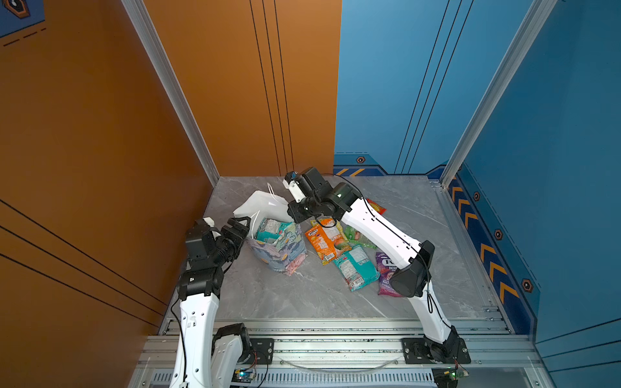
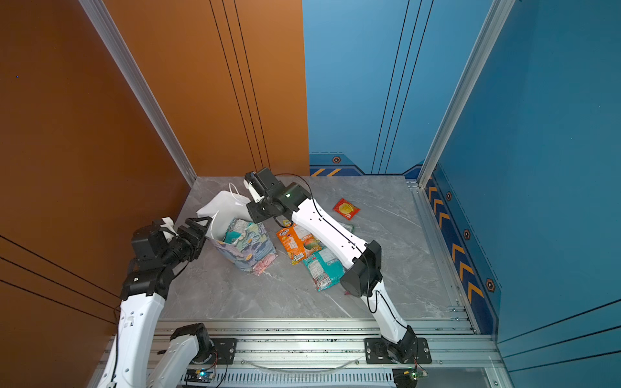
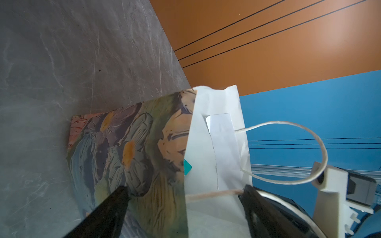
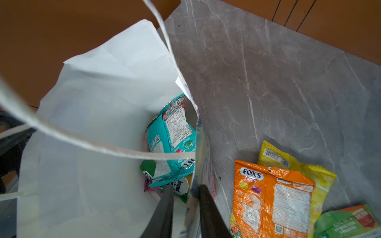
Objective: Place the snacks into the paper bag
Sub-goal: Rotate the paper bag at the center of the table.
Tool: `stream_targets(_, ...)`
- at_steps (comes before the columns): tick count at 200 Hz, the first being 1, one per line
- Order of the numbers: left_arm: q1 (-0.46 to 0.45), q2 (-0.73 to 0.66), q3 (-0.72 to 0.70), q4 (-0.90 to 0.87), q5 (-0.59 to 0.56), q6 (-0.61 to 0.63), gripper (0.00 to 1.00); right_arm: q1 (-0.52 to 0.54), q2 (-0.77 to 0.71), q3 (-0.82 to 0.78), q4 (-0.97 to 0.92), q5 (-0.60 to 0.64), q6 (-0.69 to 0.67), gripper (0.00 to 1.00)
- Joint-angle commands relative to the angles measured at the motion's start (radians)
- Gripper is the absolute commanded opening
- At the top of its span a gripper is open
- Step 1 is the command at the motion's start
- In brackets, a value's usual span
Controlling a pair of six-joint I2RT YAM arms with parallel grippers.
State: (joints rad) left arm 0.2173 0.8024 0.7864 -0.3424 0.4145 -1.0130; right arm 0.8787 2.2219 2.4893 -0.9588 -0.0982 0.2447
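Left arm (image 1: 196,322): rises from the front rail (image 1: 336,346), elbow folded and wrist level. The left tool (image 1: 244,228) points sideways at the near-left rim of the paper bag (image 1: 279,252).

Left wrist view: the left tool (image 3: 185,188) has its jaws wide apart. One finger (image 3: 115,206) is against the printed outer wall, the other is on the white lining side, and the bag edge sits between them, not clamped. A cord handle (image 3: 309,144) loops free past the rim.

Right arm (image 1: 373,225): base at near right, elbow (image 1: 413,268) raised over the loose packets, forearm reaching across to the bag, wrist pitched down. The right tool (image 1: 295,215) dips at the bag's right rim.

Right wrist view: the right tool (image 4: 186,186) has its jaws drawn close, one finger inside the bag and one outside with the wall between. Can't tell if they actually pinch it.

The bag stands on the tabletop (image 1: 302,295) left of centre, mouth gaping, white lining (image 4: 92,123) spread open.

- **In the bag:** a teal packet (image 4: 171,136) on top, with green and purple bits under it.
- **Loose on the tabletop, right of the bag:**
  - orange packet (image 1: 324,243)
  - yellow packet (image 4: 299,164), partly under the orange packet
  - green packet (image 1: 358,236)
  - second teal packet (image 1: 356,270)
  - purple packet (image 1: 386,272), partly hidden by the elbow
- **Apart from the rest:** red packet (image 2: 346,208), farther back.
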Motion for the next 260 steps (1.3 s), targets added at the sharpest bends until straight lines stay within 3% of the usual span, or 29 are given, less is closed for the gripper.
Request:
stream_targets(1, 0.008, 0.02, 0.034, -0.002, 0.051, 0.035, 0.87, -0.005, -0.004, 0.021, -0.037, 0.038, 0.009, 0.11)
stream_targets(33, -0.004, 0.067, 0.032, 0.07, 0.074, 0.028, 0.87, -0.017, -0.022, 0.0, -0.037, 0.041, 0.027, 0.0)
stream_targets(107, -0.086, 0.208, 0.079, 0.238, 0.089, 0.042, 0.87, -0.026, -0.106, -0.125, -0.022, 0.092, 0.091, 0.0)
stream_targets(202, -0.18, 0.417, 0.157, 0.396, 0.129, 0.051, 0.88, -0.025, -0.427, -0.732, 0.353, 0.108, 0.384, 0.0)
stream_targets(230, -0.187, 0.462, 0.196, 0.399, 0.171, 0.062, 0.88, 0.001, -0.457, -0.799, 0.424, 0.114, 0.446, 0.0)
stream_targets(260, -0.178, 0.441, 0.262, 0.282, 0.163, 0.14, 0.87, 0.006, -0.435, -0.782, 0.439, 0.083, 0.467, 0.12)
